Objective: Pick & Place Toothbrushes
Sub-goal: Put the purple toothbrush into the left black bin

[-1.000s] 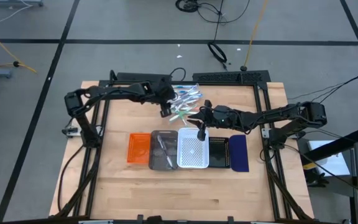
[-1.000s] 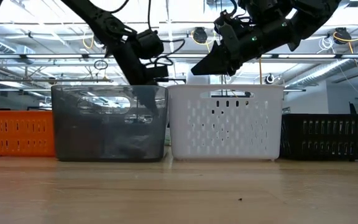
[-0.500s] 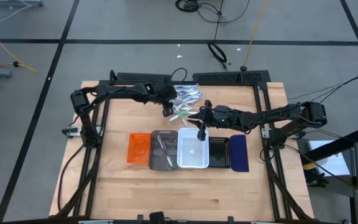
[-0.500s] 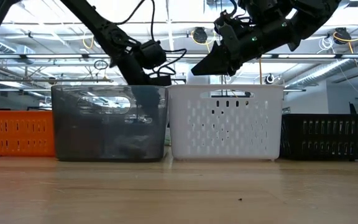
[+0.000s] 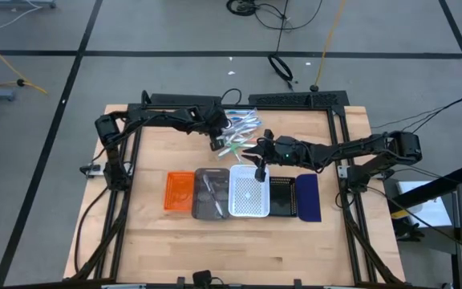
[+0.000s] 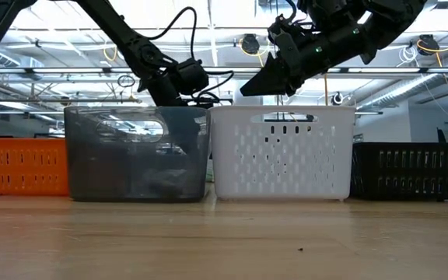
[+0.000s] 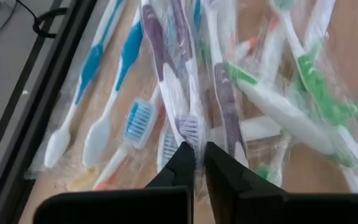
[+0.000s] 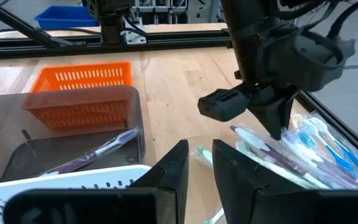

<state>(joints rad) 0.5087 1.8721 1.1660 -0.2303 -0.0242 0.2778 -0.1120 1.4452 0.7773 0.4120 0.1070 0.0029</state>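
Toothbrushes [image 5: 239,128] are lying in a loose heap on the wooden table [image 5: 151,233], behind the row of trays and nearest the white tray [image 5: 249,193]. In the left wrist view the toothbrushes [image 7: 216,93] are showing as thin plastic sticks with white bodies and coloured grips in blue, purple and green, many of them wrapped in clear, crinkled film, crossing one another at angles. One purple-handled toothbrush [image 8: 98,149] is lying apart from the heap, slanted inside the grey translucent tray [image 5: 211,193], just beside the white tray.

The left gripper [image 5: 217,141] is reaching over the near edge of the heap, behind the grey tray; its fingers are standing narrow, with only a thin slit between them, the tips pointing down at a purple brush head [image 7: 188,127], and it is not clear whether anything is caught between them.

The right gripper [image 5: 258,171] is hanging over the back edge of the white tray, its fingers [image 8: 173,165] also drawn close together with a slim gap; nothing is showing between them.

An orange tray [image 5: 179,191] is sitting beyond the grey one, and a black tray [image 5: 281,197] and a navy tray [image 5: 308,197] are standing on the white tray's other side.
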